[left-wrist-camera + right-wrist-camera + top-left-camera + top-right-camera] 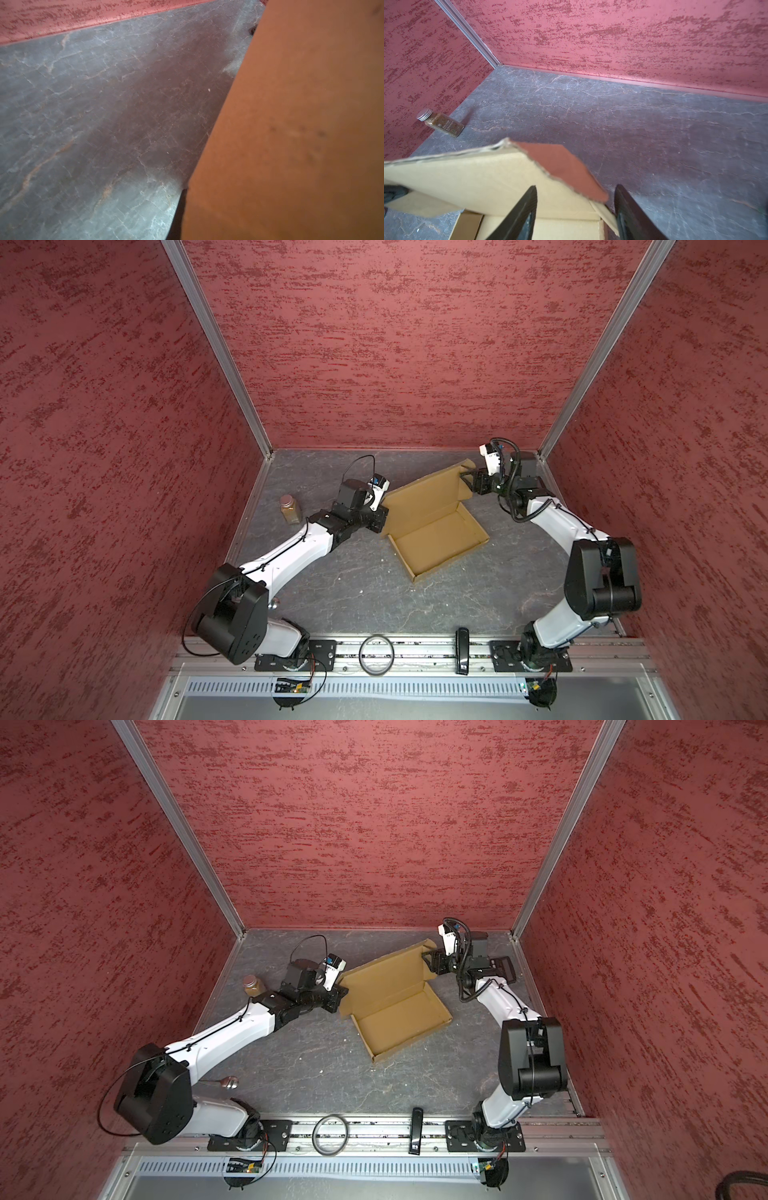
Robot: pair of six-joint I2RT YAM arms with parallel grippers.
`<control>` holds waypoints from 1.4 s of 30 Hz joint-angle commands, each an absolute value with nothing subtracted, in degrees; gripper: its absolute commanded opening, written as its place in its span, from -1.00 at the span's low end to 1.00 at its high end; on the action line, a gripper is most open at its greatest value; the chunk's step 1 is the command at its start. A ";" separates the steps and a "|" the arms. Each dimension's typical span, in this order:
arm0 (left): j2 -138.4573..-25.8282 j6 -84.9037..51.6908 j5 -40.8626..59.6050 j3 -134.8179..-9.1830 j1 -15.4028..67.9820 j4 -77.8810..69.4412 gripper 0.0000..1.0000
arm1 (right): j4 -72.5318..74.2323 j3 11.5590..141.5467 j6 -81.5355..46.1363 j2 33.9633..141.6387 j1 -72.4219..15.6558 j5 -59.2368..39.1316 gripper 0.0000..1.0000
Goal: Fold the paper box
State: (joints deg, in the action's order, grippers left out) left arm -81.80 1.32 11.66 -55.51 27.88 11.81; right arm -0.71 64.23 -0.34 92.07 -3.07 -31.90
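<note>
Lying mid-bench [353,593] in a top view, the box [432,531] runs 8 to 2 o'clock, lid raised; left end effector [383,515] at its 9 o'clock corner, right end effector [466,480] at 2. Left wrist: box only; end effector pressed together, grip unclear. Right wrist: fingers [523,207] spread astride lid flap.

Brown paper box [432,539], mottled red walls [374,344], grey veined table [374,593]

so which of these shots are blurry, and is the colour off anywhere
Left wrist view: box so close it is blurred and tinted orange, table sharper. Right wrist view: jar clear, near flap soft, reddish underneath. Both top views: sharp, wall rails splay outward.
</note>
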 commanded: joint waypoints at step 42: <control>-91.29 22.83 34.98 -63.45 15.40 10.18 -1.00 | -0.43 59.73 5.80 87.59 1.41 -33.71 0.29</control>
